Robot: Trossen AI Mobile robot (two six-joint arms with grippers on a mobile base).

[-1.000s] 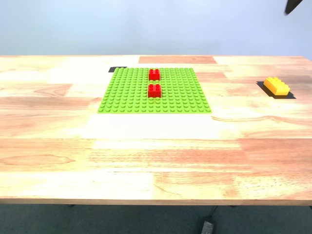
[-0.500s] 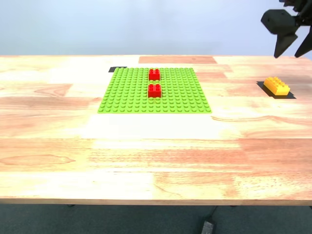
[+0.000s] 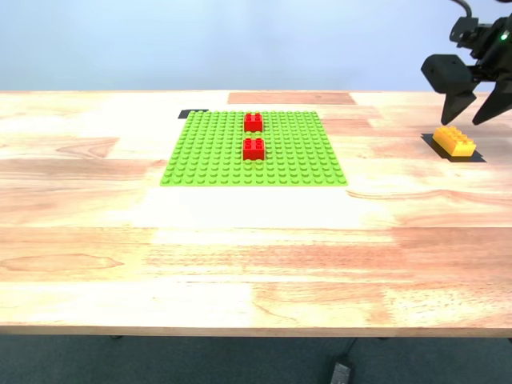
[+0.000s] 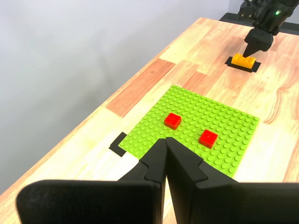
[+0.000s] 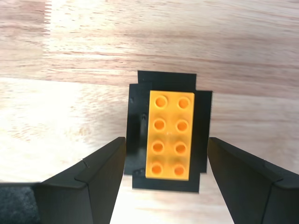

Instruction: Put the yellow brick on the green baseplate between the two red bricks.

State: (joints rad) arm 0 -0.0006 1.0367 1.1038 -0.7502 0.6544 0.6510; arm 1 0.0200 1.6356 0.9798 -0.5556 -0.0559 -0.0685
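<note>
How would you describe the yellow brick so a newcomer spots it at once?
Start at the green baseplate on the wooden table, then look far toward the exterior view's right. There, on a black patch, lies the yellow brick, below my second gripper. Unlike the two red bricks, it is longer and off the baseplate.

The yellow brick (image 5: 169, 136) sits on a black patch (image 5: 202, 140). Two red bricks (image 3: 254, 149) sit on the green baseplate (image 3: 208, 152). The table (image 3: 240, 256) is light striped wood.
</note>
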